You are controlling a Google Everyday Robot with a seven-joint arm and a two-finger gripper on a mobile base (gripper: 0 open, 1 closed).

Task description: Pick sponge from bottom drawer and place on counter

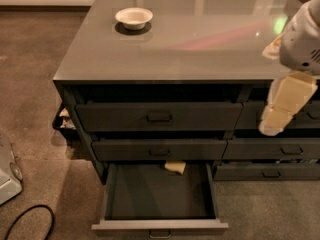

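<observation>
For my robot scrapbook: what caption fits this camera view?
Sponge lies in the open bottom drawer; pincer hangs right, below the counter edge.

You see your arm only at the right end of the counter (190,54). It shows as a rounded, pale grey-white housing (302,39) with a few small dark marks low on its shell, cut off by the frame edge. Just below the counter's front edge is the gripper (274,123), built of blocky cream-yellow segments with flat faces, paler at its rounded lower tip. A small cream piece (272,49) edged in orange sits at the housing's left side, over the counter's right end.
</observation>
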